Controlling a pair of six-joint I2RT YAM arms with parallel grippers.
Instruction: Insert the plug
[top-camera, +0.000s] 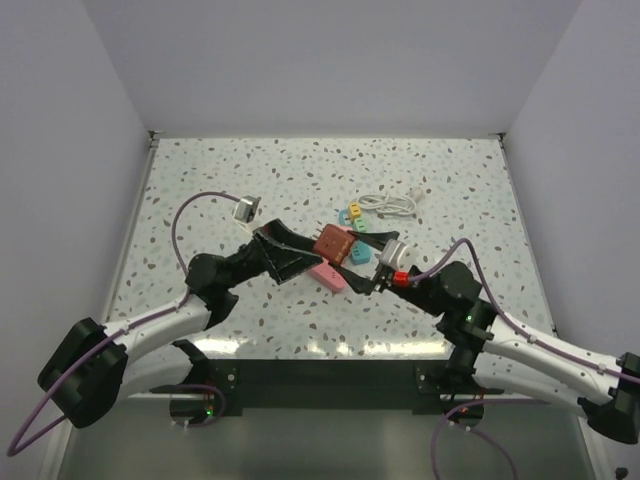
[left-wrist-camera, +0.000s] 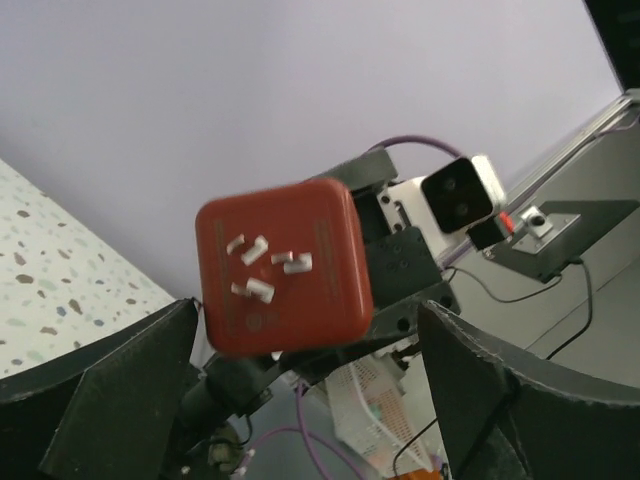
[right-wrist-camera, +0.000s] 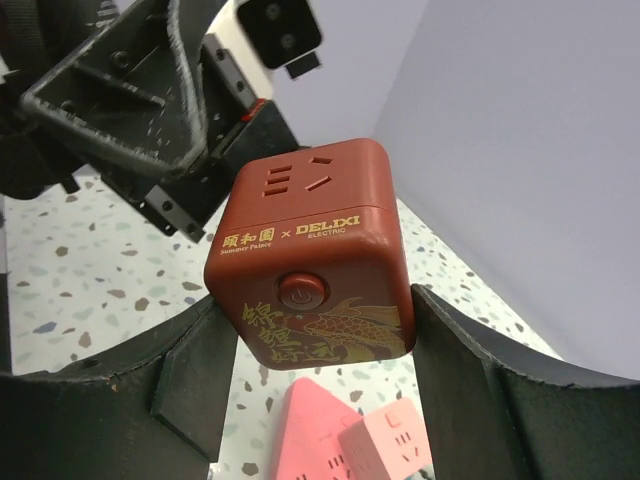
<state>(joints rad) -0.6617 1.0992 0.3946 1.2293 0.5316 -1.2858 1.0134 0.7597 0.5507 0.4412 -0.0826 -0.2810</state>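
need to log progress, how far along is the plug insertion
Done: the red socket cube is lifted off the table. In hand: it sits between both grippers, left gripper and right gripper; which one clamps it is unclear. Left: no plug is in its slots yet, and the white cable lies untouched behind.

The middle of the worktop (top-camera: 200, 170) is crowded: the left tool (top-camera: 300, 250) and the right tool (top-camera: 362, 275) meet from either side around the red socket cube (top-camera: 333, 243), held off the surface; under and just near of it lies a pink block (top-camera: 328, 275), blocking a low approach; just beyond sit small yellow and green plugs (top-camera: 353, 217) and a white cable coil (top-camera: 392, 204); the far strip and both side margins lie open.
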